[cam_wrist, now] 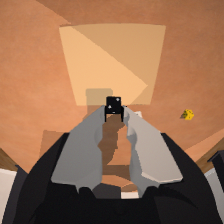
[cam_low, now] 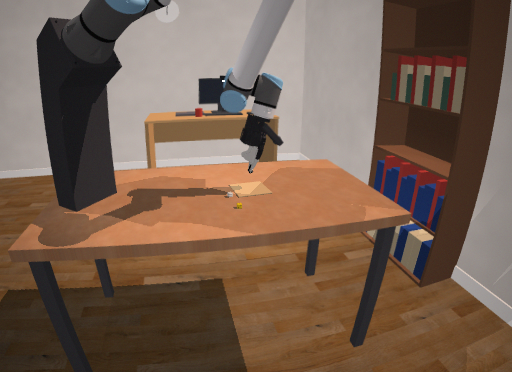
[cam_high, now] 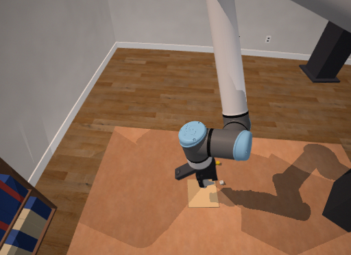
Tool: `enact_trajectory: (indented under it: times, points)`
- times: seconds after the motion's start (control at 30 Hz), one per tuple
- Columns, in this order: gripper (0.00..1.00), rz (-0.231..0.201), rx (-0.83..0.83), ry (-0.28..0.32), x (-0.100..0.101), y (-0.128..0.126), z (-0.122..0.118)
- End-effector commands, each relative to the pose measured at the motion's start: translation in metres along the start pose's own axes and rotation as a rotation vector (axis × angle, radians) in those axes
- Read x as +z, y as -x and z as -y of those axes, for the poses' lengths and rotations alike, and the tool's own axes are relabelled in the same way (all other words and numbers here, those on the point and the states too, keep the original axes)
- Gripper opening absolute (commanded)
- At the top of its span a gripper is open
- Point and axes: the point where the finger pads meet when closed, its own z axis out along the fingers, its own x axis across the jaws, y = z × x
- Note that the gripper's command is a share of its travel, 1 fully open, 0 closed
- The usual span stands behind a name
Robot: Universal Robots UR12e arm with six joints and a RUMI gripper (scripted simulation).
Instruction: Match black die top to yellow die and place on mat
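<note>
Arm (cam_high: 227, 60) (cam_low: 265, 33): forearm slanting down, wrist bent | gripper (cam_high: 203, 185) (cam_low: 251, 169) (cam_wrist: 113, 106): pointing down, slightly tilted, clamped on black die (cam_wrist: 113, 104) | die: raised above table (cam_high: 137, 197) (cam_low: 310, 208) (cam_wrist: 30, 75), between its far edge and near edge in the exterior view

Brown wood-look table (cam_high: 137, 197) (cam_low: 300, 208) here, w/ a pale tan sq. mat (cam_high: 195, 201) (cam_low: 252, 189) (cam_wrist: 112, 55) lying on it! White die (cam_high: 221, 182) (cam_low: 229, 194) (cam_wrist: 139, 113) sits just beside the mat, off its edge; yellow die (cam_high: 218, 163) (cam_low: 239, 206) (cam_wrist: 188, 115) rests nearby, also off the mat. Pips prob. too small to call. Black pedestal (cam_high: 341, 204) (cam_low: 85, 138) stands at one end.
</note>
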Motion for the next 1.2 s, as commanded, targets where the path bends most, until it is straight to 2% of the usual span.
enact_trajectory:
  times: [0.0,0.2,0.7,1.17]
  points:
    - [0.00,0.002,0.001,0.023,0.0011,0.0009,0.0009]
    - [0.00,0.005,0.002,0.058,0.0029,0.0017,0.0017]
    - [0.00,0.003,0.001,0.217,0.0018,0.0012,0.0035]
    - [0.00,-0.001,0.000,0.254,-0.0007,-0.0002,0.0036]
